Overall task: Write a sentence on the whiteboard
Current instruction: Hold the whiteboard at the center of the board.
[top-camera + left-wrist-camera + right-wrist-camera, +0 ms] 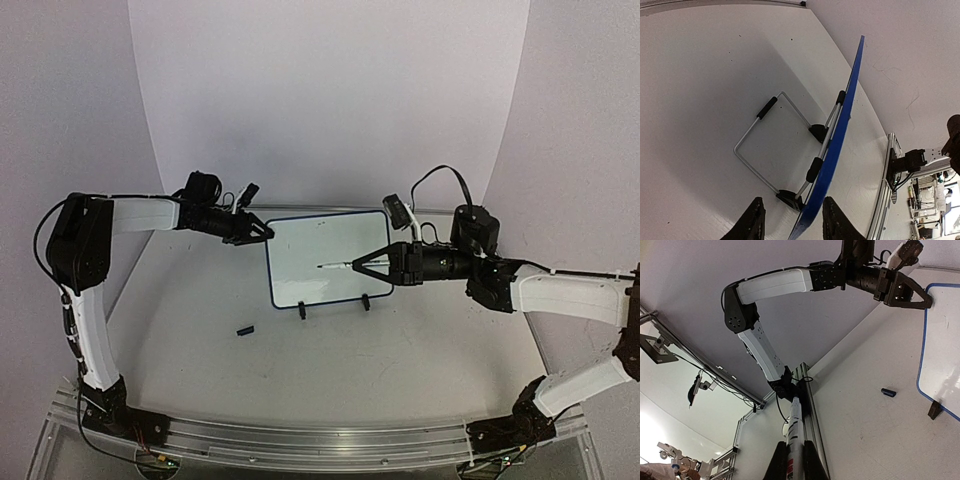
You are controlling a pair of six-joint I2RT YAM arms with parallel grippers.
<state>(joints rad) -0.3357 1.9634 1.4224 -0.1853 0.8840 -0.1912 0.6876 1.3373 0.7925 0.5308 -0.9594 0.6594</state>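
Observation:
The whiteboard [325, 258] stands upright on two black clip feet at the table's middle back; its face is blank and the sentence is not in view. My left gripper [262, 232] is at the board's upper left corner. In the left wrist view the blue rim [840, 130] runs between the spread fingers [754, 222], with a gap on each side, so the left gripper [794, 225] is open. My right gripper [365, 265] is shut on a white marker [335, 266] pointing left in front of the board. The right wrist view shows that marker [796, 435] clamped in the right gripper [791, 465].
A small dark marker cap [245, 329] lies on the table left of the board's near foot [302, 311]. A wire stand [752, 150] props the board from behind. White walls close in the back and sides, and an aluminium rail [300, 440] runs along the near edge.

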